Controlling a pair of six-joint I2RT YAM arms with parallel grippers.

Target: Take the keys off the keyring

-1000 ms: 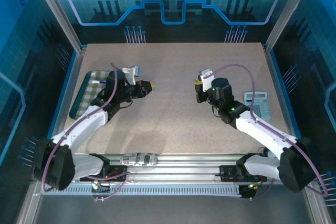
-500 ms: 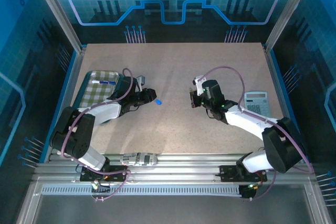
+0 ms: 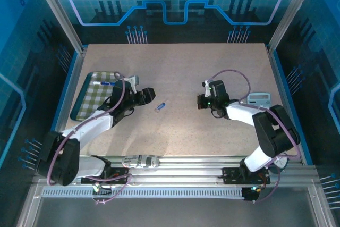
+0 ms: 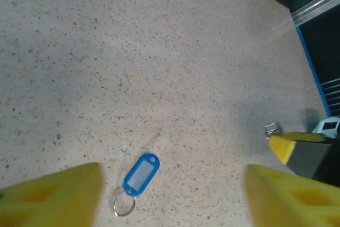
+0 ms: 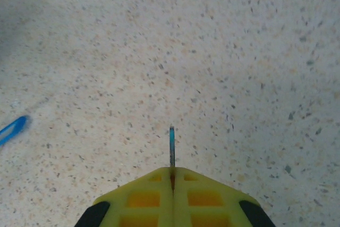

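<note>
Keyring lies diagonal, blue head upper right.
Open surface surrounds it; our left hand gapes, right hand pinches a key.

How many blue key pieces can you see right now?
1. One blue plastic key tag, thin metal ring at its end, lies on the speckled table below the open left gripper. A thin metal key, edge-on, is pinched in the shut right gripper.

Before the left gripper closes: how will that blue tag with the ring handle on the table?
The blue tag lies flat on the table, so a nudge probably slides it rather than rolls it. It looks thin, likely light, with little edge to grip. The metal ring linked at its end seems free to pivot, so it may dangle once lifted.
</note>
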